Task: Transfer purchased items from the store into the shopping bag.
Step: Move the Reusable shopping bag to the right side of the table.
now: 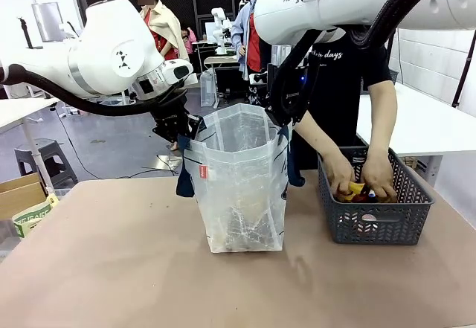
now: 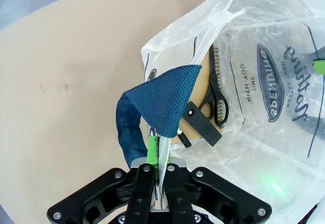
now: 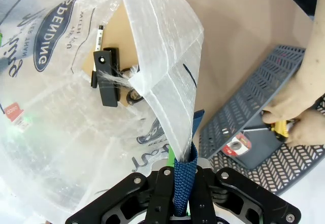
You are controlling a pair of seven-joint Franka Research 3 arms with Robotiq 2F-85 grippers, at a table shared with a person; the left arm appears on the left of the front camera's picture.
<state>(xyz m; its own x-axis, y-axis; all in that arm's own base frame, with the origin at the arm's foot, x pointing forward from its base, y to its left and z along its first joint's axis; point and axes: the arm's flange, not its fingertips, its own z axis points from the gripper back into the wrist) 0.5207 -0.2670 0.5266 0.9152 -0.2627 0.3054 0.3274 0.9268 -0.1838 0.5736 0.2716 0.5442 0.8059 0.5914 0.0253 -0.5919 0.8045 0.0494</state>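
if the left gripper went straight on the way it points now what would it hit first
The left gripper is shut on the shopping bag rim, so the folded navy strap right ahead comes first. Past that, probably the black tools on the bag's floor; depth is unclear.

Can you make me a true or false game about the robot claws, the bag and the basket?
1. The left claw is shut on the rim of the shopping bag. True.
2. The right claw is open and holds nothing. False: it is shut on the bag's navy strap.
3. The person's hands are inside the grey basket. True.
4. The shopping bag lies flat on the table. False: it stands upright, with its mouth held open between the two claws.
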